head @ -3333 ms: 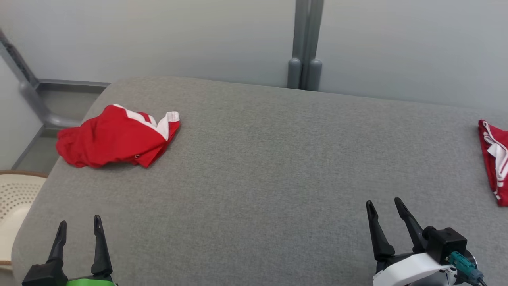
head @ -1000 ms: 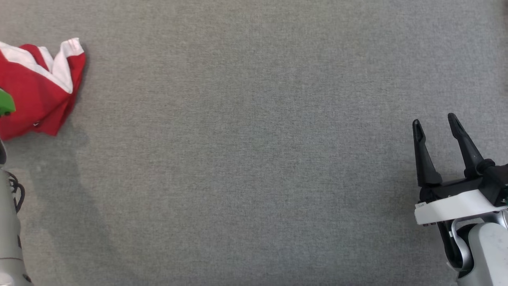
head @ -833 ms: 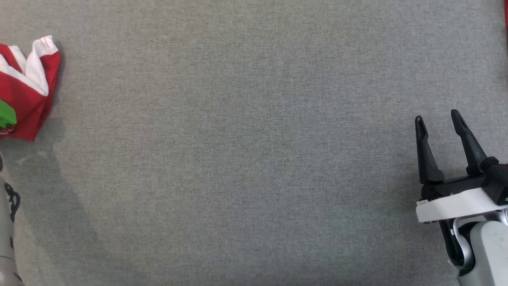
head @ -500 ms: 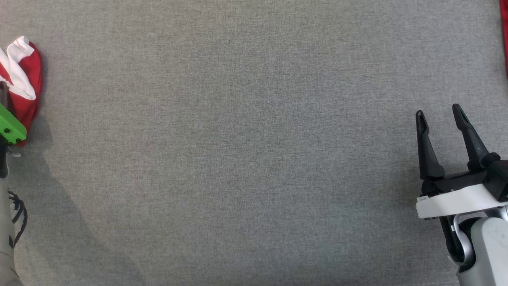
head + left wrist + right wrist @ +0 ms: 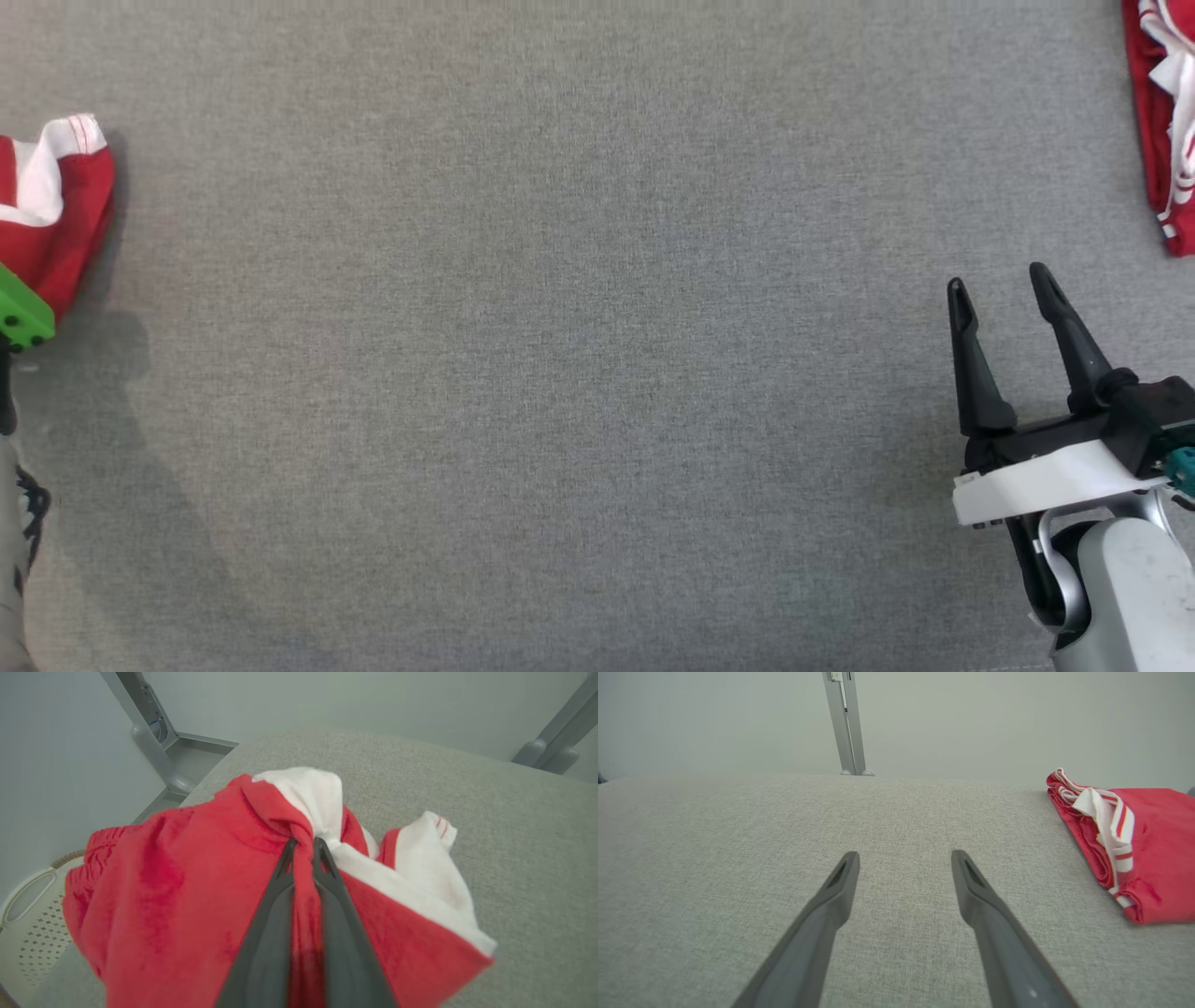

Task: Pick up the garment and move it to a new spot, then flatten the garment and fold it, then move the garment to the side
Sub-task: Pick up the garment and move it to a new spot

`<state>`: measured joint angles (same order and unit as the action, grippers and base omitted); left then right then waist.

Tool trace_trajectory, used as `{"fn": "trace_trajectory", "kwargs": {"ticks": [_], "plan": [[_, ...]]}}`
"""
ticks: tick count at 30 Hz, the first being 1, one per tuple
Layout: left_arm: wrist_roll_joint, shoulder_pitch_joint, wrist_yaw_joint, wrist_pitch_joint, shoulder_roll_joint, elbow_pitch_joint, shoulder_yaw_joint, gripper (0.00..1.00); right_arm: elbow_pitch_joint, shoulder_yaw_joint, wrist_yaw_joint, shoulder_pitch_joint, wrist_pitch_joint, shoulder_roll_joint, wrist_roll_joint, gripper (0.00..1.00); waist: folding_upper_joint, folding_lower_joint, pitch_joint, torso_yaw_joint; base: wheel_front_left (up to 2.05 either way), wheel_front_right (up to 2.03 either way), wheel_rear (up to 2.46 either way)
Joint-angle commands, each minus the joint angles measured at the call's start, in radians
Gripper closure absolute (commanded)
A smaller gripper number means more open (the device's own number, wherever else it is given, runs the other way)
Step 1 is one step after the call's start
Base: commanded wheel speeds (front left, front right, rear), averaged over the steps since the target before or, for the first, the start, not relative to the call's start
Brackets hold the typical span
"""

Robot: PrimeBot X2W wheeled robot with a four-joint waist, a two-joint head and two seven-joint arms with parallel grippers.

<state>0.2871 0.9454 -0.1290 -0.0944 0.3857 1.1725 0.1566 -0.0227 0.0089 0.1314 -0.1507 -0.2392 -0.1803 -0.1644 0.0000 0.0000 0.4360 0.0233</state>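
Over on the far left edge of the grey fabric table [image 5: 560, 373], the crumpled red-and-white garment [image 5: 177, 896] sits bunched up. A folded red piece [image 5: 1158, 140] lies at the far right. The left end effector [image 5: 303, 842] is clamped tight on a fold of the garment, and the right end effector [image 5: 999, 278] is over bare table with its fingers spread wide.

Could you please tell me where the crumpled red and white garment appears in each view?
Head view: crumpled garment at left edge.
Left wrist view: garment at centre, pinched in the left gripper.
Right wrist view: the folded garment at right is another one.
Shared landmark: the grey cushion.
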Motion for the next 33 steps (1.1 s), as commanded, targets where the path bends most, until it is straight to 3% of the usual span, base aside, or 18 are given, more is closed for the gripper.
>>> {"fn": "trace_trajectory", "kwargs": {"ticks": [1,7,15,33], "plan": [[-0.015,-0.001,-0.002,-0.032,0.014,-0.011,-0.007,1.00,-0.009,0.005,-0.002,-0.009,-0.007,0.005,-0.002,0.00,0.0000,0.0000,-0.046,-0.005,0.00,0.00,0.00],[-0.021,0.030,-0.002,-0.129,0.025,-0.075,-0.035,1.00,-0.042,0.019,-0.002,0.004,-0.016,0.025,-0.009,0.00,0.0000,0.0000,-0.105,-0.020,0.00,0.00,0.00],[-0.051,0.051,-0.002,-0.163,-0.004,-0.245,-0.101,1.00,-0.083,0.026,-0.002,0.019,-0.025,0.061,-0.020,0.00,0.0000,0.0000,-0.168,-0.078,0.00,0.00,0.00],[-0.039,-0.010,-0.002,-0.065,-0.158,-0.641,-0.332,1.00,-0.097,0.051,-0.002,0.025,-0.026,0.119,-0.052,0.00,0.0000,0.0000,-0.229,-0.282,0.00,0.00,0.00]]}}
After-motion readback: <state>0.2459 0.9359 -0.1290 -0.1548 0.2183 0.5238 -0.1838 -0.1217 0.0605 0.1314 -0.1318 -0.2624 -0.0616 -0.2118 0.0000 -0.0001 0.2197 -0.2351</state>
